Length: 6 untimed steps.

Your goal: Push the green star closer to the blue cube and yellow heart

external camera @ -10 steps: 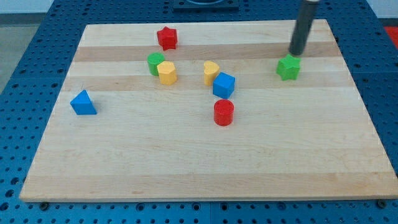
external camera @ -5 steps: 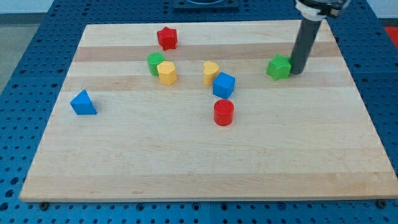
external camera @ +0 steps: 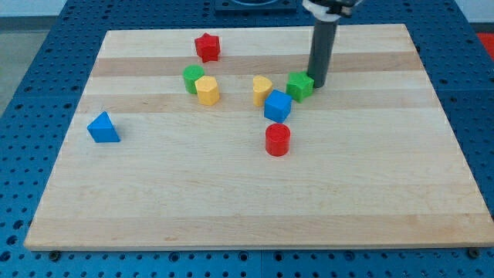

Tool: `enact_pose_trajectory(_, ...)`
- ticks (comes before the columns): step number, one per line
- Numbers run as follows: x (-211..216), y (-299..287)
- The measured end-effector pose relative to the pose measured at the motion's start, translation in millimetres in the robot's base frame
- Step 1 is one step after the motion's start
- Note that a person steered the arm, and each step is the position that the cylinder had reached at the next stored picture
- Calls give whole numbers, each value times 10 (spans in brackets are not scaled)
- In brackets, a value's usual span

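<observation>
The green star [external camera: 300, 86] lies on the wooden board [external camera: 247, 193], just right of and slightly above the blue cube [external camera: 278, 106]. The yellow heart [external camera: 262, 89] sits at the cube's upper left, touching or nearly touching it. My tip [external camera: 317, 83] rests against the star's right side. The dark rod rises from there toward the view's top.
A red cylinder [external camera: 278, 140] stands below the blue cube. A green block [external camera: 192, 78] and a yellow block [external camera: 207, 90] sit together left of the heart. A red star [external camera: 207, 47] lies near the top edge. A blue triangle [external camera: 103, 127] lies at the left.
My tip has swept left from the right part of the board, pushing the green star left until it lies beside the blue cube. The other blocks have not moved.
</observation>
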<state>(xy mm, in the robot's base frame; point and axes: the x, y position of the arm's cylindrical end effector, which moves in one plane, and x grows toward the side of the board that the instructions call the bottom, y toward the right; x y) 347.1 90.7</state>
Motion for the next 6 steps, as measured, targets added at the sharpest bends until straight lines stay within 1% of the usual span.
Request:
enact_pose_trajectory(1,16,-149)
enact_pose_trajectory(2,18,-87)
enact_pose_trajectory(3,178,206)
enact_pose_trajectory(4,739,425)
enact_pose_trajectory(5,1414,255)
enact_pose_trajectory(6,1625,-120)
